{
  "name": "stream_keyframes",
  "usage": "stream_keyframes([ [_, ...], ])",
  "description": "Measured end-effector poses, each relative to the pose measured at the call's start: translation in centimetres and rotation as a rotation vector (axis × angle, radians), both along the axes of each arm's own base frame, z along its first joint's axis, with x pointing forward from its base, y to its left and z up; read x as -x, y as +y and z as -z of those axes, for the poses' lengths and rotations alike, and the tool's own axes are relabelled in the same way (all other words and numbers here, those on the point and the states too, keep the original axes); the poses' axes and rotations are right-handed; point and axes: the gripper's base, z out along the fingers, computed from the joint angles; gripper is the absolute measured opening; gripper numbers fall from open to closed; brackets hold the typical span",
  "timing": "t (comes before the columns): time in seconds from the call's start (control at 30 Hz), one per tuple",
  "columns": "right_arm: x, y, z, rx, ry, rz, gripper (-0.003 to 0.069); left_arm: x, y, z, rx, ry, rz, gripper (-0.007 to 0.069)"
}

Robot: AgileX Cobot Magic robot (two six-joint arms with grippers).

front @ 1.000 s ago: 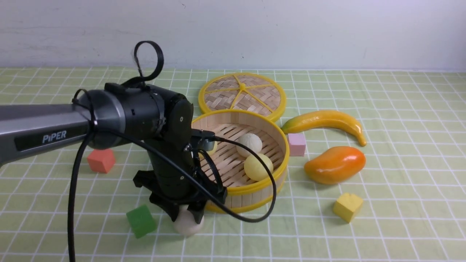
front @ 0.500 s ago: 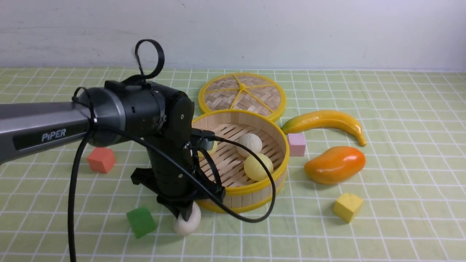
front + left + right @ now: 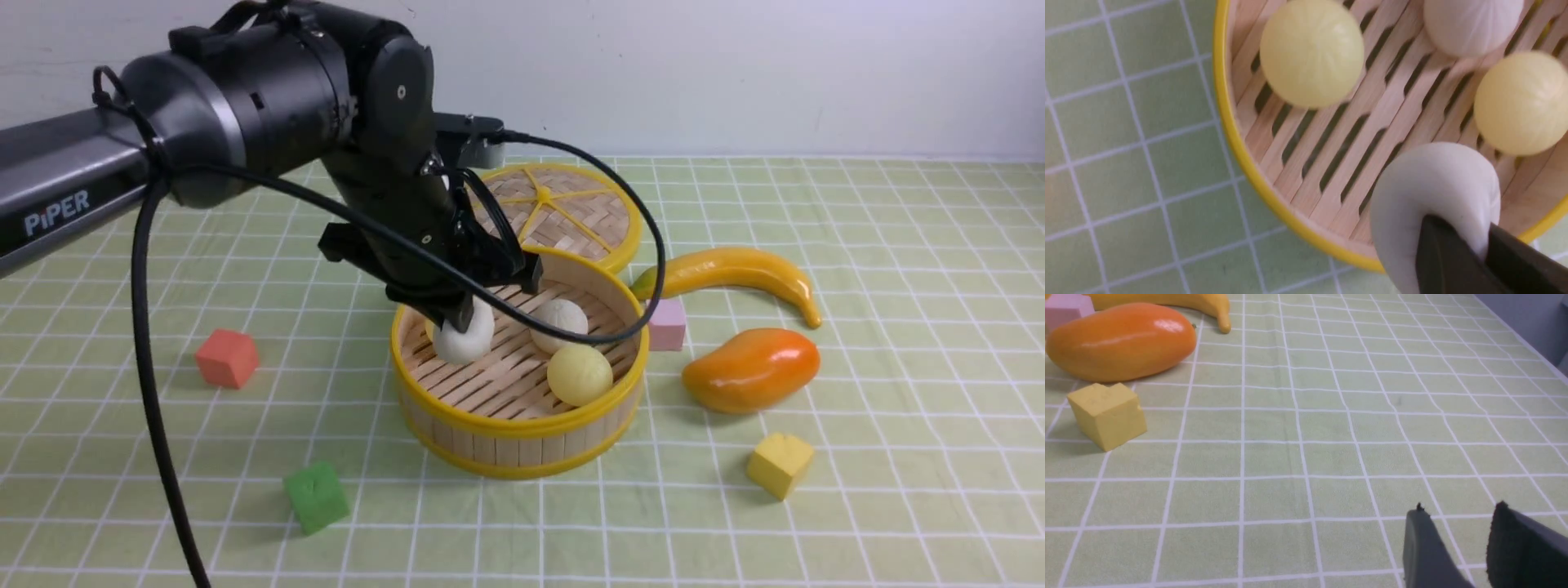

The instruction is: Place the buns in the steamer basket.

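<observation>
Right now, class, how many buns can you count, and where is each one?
4. Three lie in the steamer basket: a yellow bun, a white bun and a second yellow bun. The left gripper holds the fourth bun above the basket. None seems hidden.

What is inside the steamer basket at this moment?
Three buns lie on the steamer basket floor: two pale yellow buns and an off-white bun. The left gripper holds a fourth bun over it, hiding some floor.
</observation>
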Motion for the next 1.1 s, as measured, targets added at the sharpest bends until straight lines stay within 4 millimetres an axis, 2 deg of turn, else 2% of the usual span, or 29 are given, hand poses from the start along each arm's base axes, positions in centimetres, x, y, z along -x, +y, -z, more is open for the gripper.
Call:
stream_keyframes([
  [0.1, 0.0, 0.0, 0.0, 0.000, 0.000, 0.000, 0.0239, -0.7, -0.4, 0.8, 0.016, -0.024, 0.000, 0.0032],
  [0.2, 0.0, 0.0, 0.0, 0.000, 0.000, 0.000, 0.0239, -1.5, -0.9, 2.9, 0.000, 0.008, 0.000, 0.0039],
  [0.23, 0.0, 0.0, 0.0, 0.000, 0.000, 0.000, 0.0239, -1.5, -0.9, 3.1, -0.001, 0.011, 0.000, 0.0040],
  [0.3, 0.0, 0.0, 0.0, 0.000, 0.000, 0.000, 0.0239, -2.1, -1.2, 5.2, -0.019, 0.053, -0.011, 0.0060],
  [0.33, 0.0, 0.0, 0.0, 0.000, 0.000, 0.000, 0.0239, -2.2, -1.3, 5.6, -0.020, 0.064, -0.021, 0.0067],
  [0.47, 0.0, 0.0, 0.0, 0.000, 0.000, 0.000, 0.0239, -2.5, -1.5, 7.0, -0.013, 0.098, -0.068, 0.0154],
  [0.53, 0.0, 0.0, 0.0, 0.000, 0.000, 0.000, 0.0239, -2.6, -1.5, 7.1, -0.008, 0.100, -0.081, 0.0228],
  [0.63, 0.0, 0.0, 0.0, 0.000, 0.000, 0.000, 0.0239, -2.6, -1.5, 7.1, -0.007, 0.103, -0.086, 0.0356],
  [0.67, 0.0, 0.0, 0.0, 0.000, 0.000, 0.000, 0.0239, -2.6, -1.5, 7.1, -0.006, 0.103, -0.087, 0.0365],
  [0.7, 0.0, 0.0, 0.0, 0.000, 0.000, 0.000, 0.0239, -2.5, -1.4, 7.1, -0.011, 0.112, -0.089, 0.0421],
  [0.77, 0.0, 0.0, 0.0, 0.000, 0.000, 0.000, 0.0239, -2.3, -1.4, 6.9, -0.008, 0.121, -0.091, 0.0470],
  [0.8, 0.0, 0.0, 0.0, 0.000, 0.000, 0.000, 0.0239, -2.1, -1.3, 6.4, -0.007, 0.120, -0.091, 0.0521],
  [0.9, 0.0, 0.0, 0.0, 0.000, 0.000, 0.000, 0.0239, -1.6, -1.1, 5.1, 0.002, 0.118, -0.093, 0.0568],
  [1.0, 0.0, 0.0, 0.0, 0.000, 0.000, 0.000, 0.0239, -0.8, -0.6, 3.3, 0.006, 0.113, -0.092, 0.0580],
  [1.1, 0.0, 0.0, 0.0, 0.000, 0.000, 0.000, 0.0239, 0.6, 0.2, 0.1, 0.022, 0.089, -0.091, 0.0582],
])
